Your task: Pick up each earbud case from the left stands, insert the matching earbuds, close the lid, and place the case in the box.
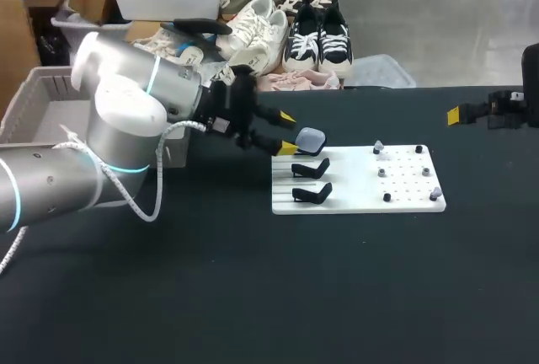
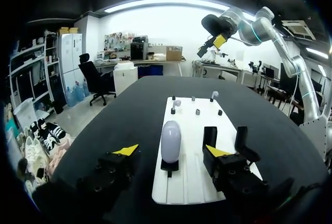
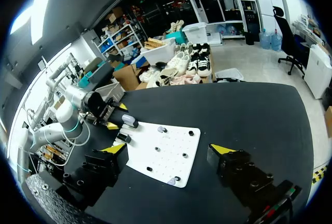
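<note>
A pale grey earbud case (image 1: 311, 137) stands on the farthest of three black stands at the left end of a white board (image 1: 354, 202). My left gripper (image 1: 289, 132) is open around the case (image 2: 170, 140), one yellow-tipped finger on each side, neither touching it. The two nearer stands (image 1: 311, 180) are empty. Small earbuds (image 1: 378, 147) sit on pegs on the board's right half. Off to the far right, above the table, my right gripper (image 1: 459, 115) is open and holds nothing. In the right wrist view it (image 3: 168, 149) faces the board (image 3: 166, 156) and the case (image 3: 128, 121).
A grey box (image 1: 34, 103) stands at the table's left edge, partly hidden behind my left arm. Black tabletop lies bare in front of the board and to its right. My right arm (image 2: 244, 24) shows high beyond the board in the left wrist view.
</note>
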Motion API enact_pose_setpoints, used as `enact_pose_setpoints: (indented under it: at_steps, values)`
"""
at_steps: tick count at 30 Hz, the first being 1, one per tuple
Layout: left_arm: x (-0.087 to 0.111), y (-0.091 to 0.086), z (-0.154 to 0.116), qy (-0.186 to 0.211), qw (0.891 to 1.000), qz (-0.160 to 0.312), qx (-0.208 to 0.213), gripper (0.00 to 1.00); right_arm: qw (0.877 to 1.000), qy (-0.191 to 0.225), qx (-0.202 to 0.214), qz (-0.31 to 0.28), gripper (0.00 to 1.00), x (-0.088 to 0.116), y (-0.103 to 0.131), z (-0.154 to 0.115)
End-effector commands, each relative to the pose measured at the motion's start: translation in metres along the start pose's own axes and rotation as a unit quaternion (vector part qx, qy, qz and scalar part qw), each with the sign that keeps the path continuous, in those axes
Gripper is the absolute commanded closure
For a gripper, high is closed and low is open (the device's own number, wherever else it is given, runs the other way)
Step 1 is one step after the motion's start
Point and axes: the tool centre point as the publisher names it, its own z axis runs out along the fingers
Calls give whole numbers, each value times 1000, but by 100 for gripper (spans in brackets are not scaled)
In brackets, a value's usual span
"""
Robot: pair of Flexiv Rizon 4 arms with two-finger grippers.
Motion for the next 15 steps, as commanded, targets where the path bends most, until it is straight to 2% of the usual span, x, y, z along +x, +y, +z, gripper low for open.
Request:
enact_pose_setpoints:
  at_steps: [1, 8, 15]
  values:
    - [1, 7, 7, -3, 1000, 1, 1, 19, 1000, 0, 0, 0, 0, 0, 0, 0]
    - [-1, 8, 13, -6, 1000, 1, 4, 22, 1000, 0, 0, 0, 0, 0, 0, 0]
    - [-3, 8, 18, -10, 1000, 0, 5, 19, 1000, 0, 0, 0, 0, 0, 0, 0]
